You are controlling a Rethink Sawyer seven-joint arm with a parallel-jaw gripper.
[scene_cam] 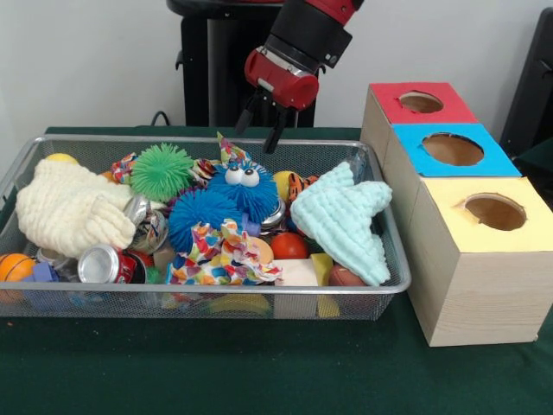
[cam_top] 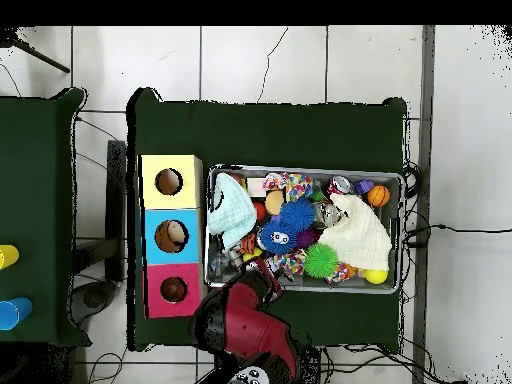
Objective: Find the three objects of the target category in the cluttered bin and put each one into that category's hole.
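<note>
The silver wire-mesh basket [scene_cam: 207, 296] [cam_top: 305, 170] is full of toys and cloths. An orange black-striped tiger [scene_cam: 299, 183] [cam_top: 248, 243] peeks out between the fuzzy blue ball and the mint cloth. I see no monkey and no clear duck; they are hidden in the clutter. The red-surround hole [scene_cam: 421, 102] [cam_top: 174, 290] tops the farthest wooden box in the front view. My gripper [scene_cam: 262, 125] [cam_top: 264, 274] is open and empty. It hangs above the basket's far rim, above and slightly left of the tiger.
A blue-surround hole [scene_cam: 453, 149] and a yellow-surround hole [scene_cam: 494, 211] sit beside the red one. In the basket lie a cream knitted cloth [scene_cam: 73, 207], a mint cloth [scene_cam: 346, 216], a googly-eyed blue ball [scene_cam: 246, 186], a green spiky ball [scene_cam: 162, 170] and a can [scene_cam: 104, 264].
</note>
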